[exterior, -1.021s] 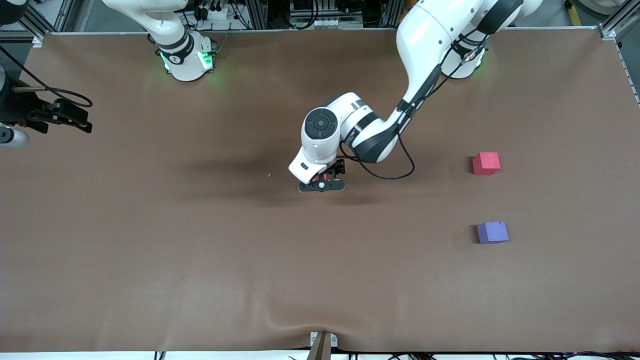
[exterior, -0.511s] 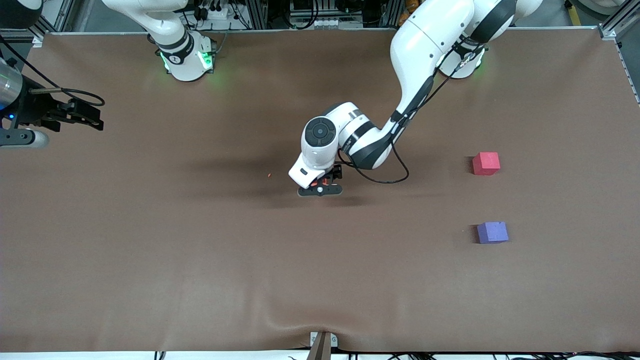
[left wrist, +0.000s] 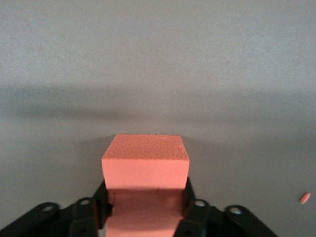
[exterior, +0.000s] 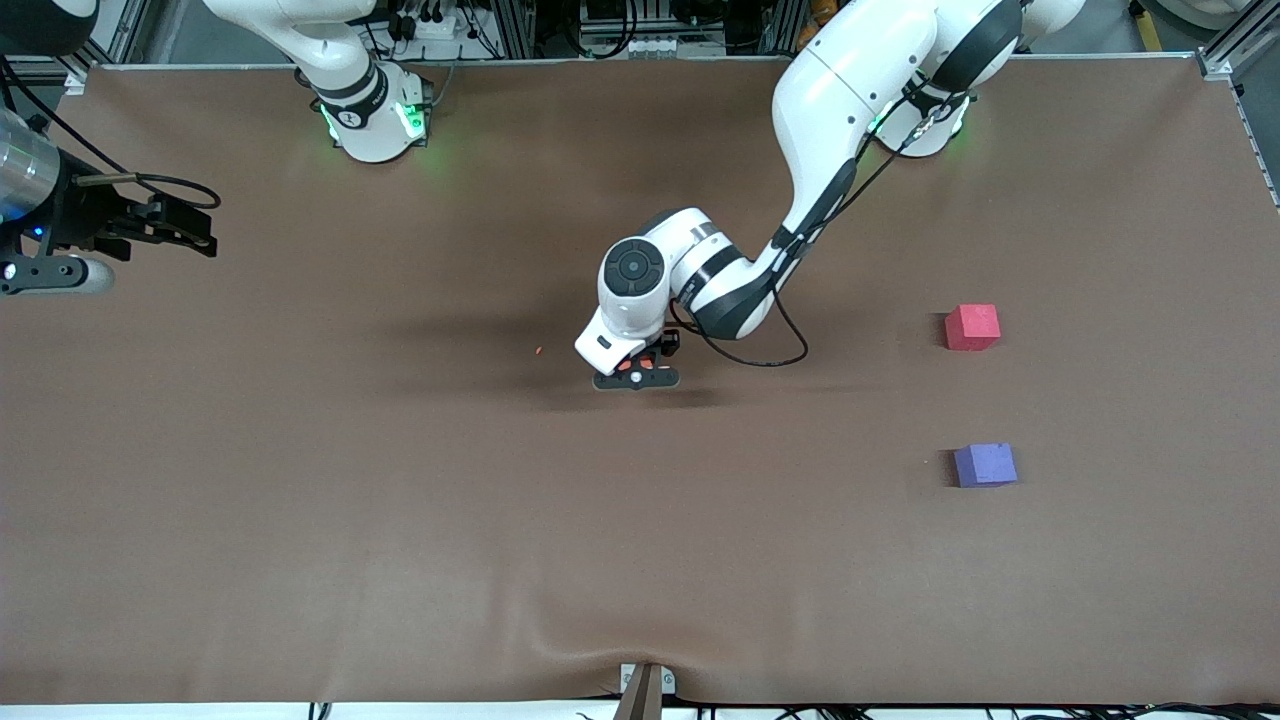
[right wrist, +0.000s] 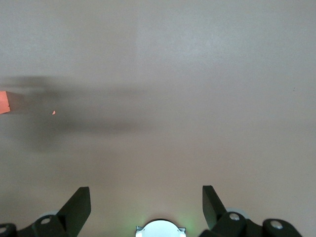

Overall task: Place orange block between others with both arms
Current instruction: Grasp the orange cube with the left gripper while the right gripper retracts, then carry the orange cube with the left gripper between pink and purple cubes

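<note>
Brown mat [exterior: 400, 520] covers my table, aluminium framing [exterior: 560, 30] along its base edge, soft shadows mid-table.

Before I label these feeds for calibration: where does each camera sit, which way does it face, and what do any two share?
Front view: high across the table, facing both bases; shows both arms, the left gripper down at mid-table, the red-pink cube and purple-blue cube.
Left wrist view: on the left wrist, looking down at the orange block between its fingers.
Right wrist view: on the waiting right wrist, looking at bare table past the open right gripper.
Shared: both wrist views show the orange block and a small orange crumb.
</note>
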